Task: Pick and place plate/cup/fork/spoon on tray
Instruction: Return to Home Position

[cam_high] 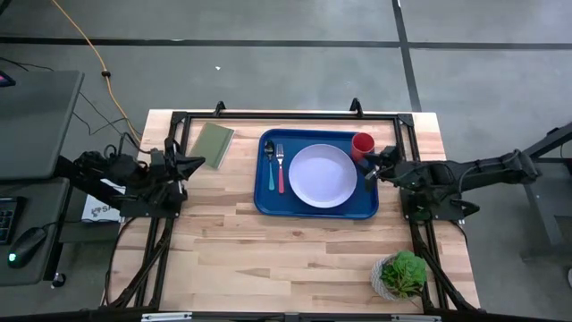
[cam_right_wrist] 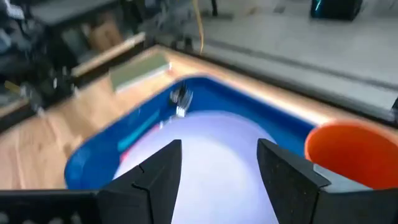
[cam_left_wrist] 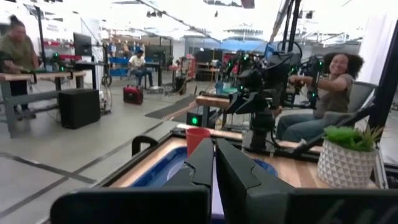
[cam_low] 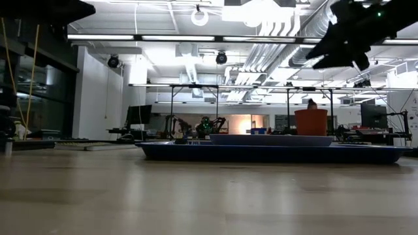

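- Left end effector (cam_high: 191,163) sits at the frame's left-centre, over the tabletop (cam_high: 295,250) edge, fingers pressed together, holding nothing.
- Olive-green rectangle (cam_high: 213,143) lies just right of it, near the tray (cam_high: 277,206) but apart from it.
- On the tray, centre frame: spoon (cam_high: 269,161), fork (cam_high: 281,170), then plate (cam_high: 323,175), with the cup (cam_high: 362,144) at the upper right corner.
- Right end effector (cam_high: 369,172) hovers by the tray's right rim, just below the cup, fingers partly open, empty, apparently clear of the plate.
- Potted plant (cam_high: 401,275), lower right.

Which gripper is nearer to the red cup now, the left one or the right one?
Right. The right gripper hangs just beside the cup; the left gripper sits beyond the tray's opposite end.
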